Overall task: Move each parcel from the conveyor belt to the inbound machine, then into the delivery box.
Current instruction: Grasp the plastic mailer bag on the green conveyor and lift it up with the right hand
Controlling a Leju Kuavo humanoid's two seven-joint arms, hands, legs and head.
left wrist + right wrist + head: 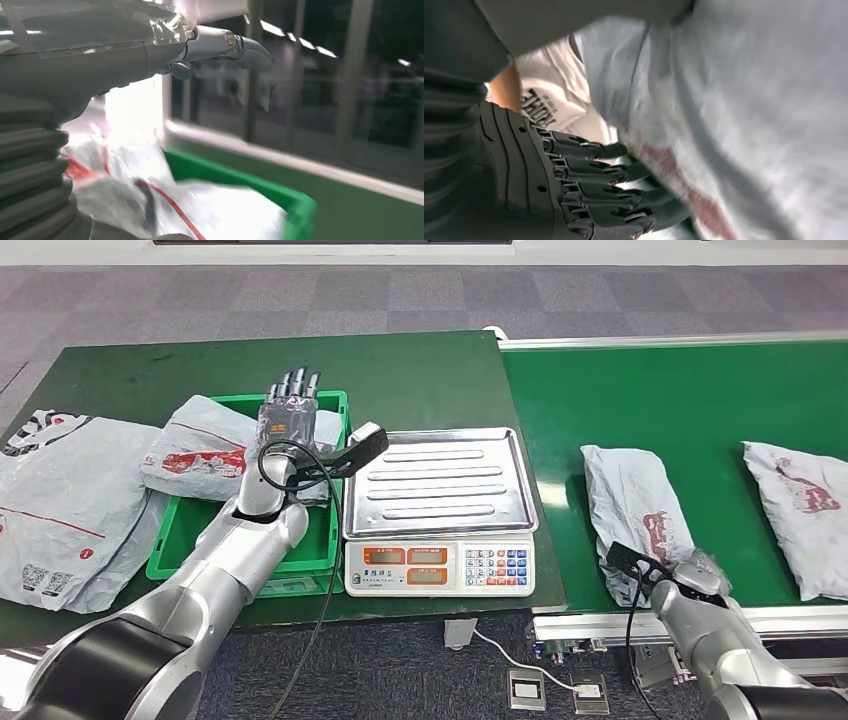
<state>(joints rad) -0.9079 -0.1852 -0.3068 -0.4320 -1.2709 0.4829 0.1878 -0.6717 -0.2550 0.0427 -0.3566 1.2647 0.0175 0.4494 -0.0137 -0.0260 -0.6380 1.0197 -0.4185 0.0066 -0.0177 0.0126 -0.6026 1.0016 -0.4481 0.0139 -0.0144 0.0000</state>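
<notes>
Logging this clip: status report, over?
Left hand open over green bin. Right hand at near parcel on belt, grip unclear. Scale tray bare.

1. grey carpet floor (pixel 300 295) in large square tiles runs behind and below the furniture.
2. a dark green table top (pixel 420 370) stands on the left.
3. a white strip of wall base (pixel 600 252) edges the far floor.
4. two square metal floor sockets (pixel 527 689) sit in the carpet, a white cable (pixel 500 648) running to them.
5. the left wrist view shows blurred dark glass panels (pixel 380 105) with ceiling light reflections.
</notes>
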